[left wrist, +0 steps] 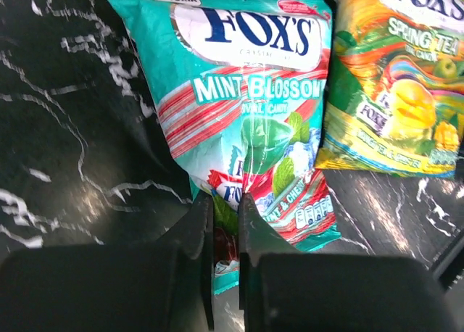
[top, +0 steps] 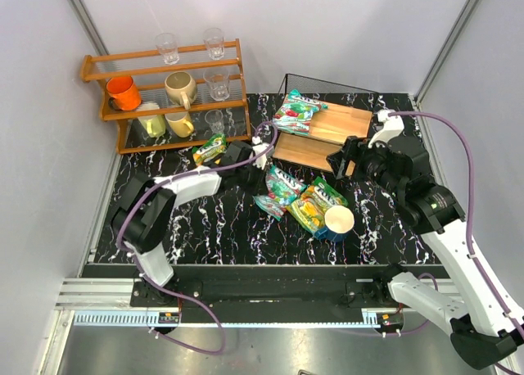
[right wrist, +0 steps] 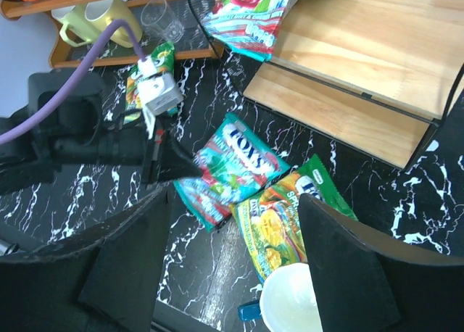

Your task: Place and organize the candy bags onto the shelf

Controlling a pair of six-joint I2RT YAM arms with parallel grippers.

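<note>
The left gripper [left wrist: 224,209] pinches the left end of the teal mint bag [left wrist: 239,107], which lies flat on the table beside the yellow-green bag [left wrist: 395,107]. The bite looks shallow, though the fingers partly hide it. Lift slowly, then carry it far-right to the shelf [top: 344,123], beside the teal bag [top: 296,113] there. The right gripper [right wrist: 235,198], spread and empty, hangs near that path. The cup [top: 338,220] stands near-right.

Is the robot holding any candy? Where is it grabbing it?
The left tool pinches the teal mint bag at its bottom edge. The right tool is open, holding nothing.
</note>
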